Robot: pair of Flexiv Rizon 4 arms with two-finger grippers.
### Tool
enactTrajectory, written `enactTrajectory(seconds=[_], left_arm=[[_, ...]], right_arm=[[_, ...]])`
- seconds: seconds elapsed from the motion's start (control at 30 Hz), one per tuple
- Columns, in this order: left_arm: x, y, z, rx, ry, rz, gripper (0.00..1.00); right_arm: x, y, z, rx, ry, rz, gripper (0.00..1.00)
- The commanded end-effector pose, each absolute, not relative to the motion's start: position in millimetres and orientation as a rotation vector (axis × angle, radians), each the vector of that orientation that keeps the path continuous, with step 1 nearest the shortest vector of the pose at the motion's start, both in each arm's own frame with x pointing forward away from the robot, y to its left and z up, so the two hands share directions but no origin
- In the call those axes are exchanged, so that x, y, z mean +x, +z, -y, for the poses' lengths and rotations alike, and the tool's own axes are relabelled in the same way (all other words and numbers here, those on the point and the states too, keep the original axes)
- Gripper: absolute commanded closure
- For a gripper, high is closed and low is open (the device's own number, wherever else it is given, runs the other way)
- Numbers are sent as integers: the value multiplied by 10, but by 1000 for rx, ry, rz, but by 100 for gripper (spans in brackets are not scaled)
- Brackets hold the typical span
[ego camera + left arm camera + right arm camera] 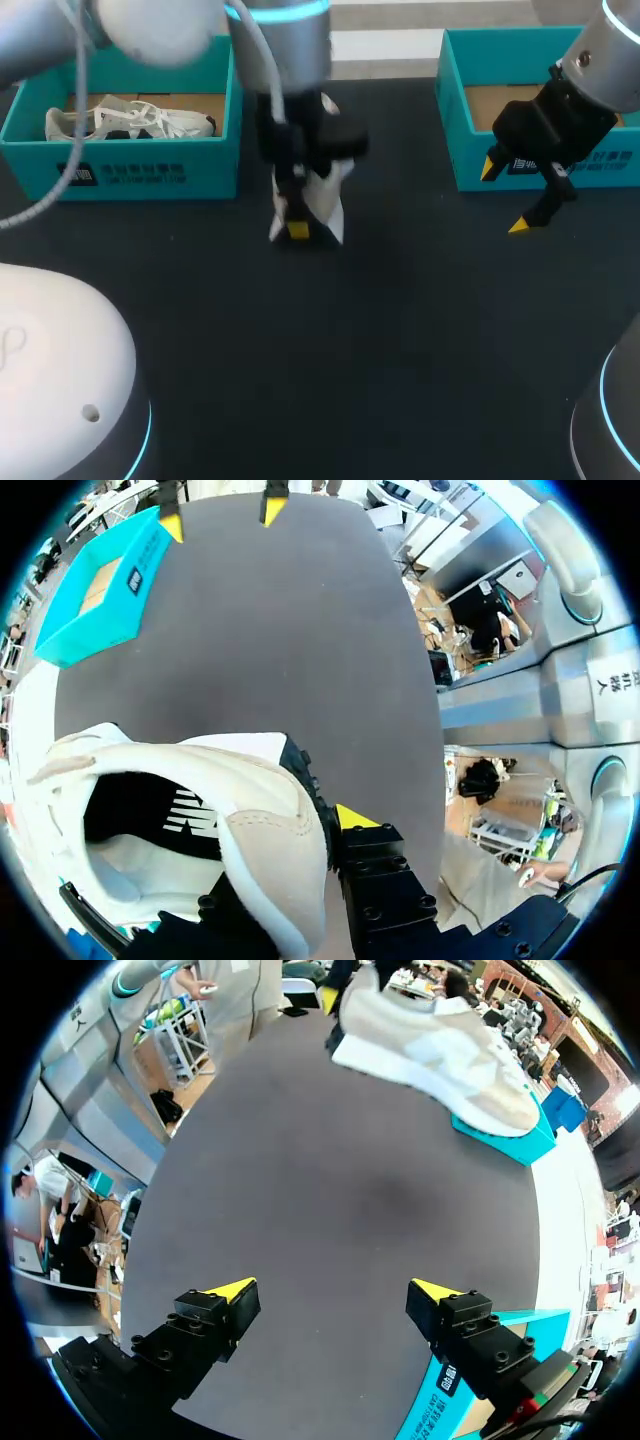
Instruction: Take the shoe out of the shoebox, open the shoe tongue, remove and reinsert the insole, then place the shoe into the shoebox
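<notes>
Over the middle of the dark table (380, 340), the left gripper (298, 228) is clamped on the beige-and-white shoe (325, 200) at the rim of its opening, one yellow tip showing outside. The right gripper (505, 197) hangs beside it, fingers spread wide and holding nothing, just before the right shoebox (448, 110). At the far left, the left shoebox (150, 165) holds a second white shoe (130, 122).
</notes>
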State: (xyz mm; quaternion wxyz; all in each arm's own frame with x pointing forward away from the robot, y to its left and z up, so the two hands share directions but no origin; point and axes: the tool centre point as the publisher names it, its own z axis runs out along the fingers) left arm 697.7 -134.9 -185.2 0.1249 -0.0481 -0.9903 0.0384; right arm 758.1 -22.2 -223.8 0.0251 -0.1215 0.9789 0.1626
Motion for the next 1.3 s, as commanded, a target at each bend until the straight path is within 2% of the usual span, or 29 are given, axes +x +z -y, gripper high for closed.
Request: enactTrajectory(seconds=[0.03, 0.6, 1.1, 1.3], left_arm=[[7144, -1406, 1221, -145, 130, 2870, 100], [7144, -1406, 1221, -145, 130, 2870, 100], [8145, -1095, 87, -280, 213, 2843, 100], [8494, -1146, -429, -372, 117, 2908, 100]], right_arm=[[7591, -2246, 219, -377, 501, -3029, 0], [7591, -2246, 219, -377, 501, -3029, 0], [7591, -2246, 219, -377, 501, -3029, 0], [7591, -2246, 219, -377, 501, -3029, 0]])
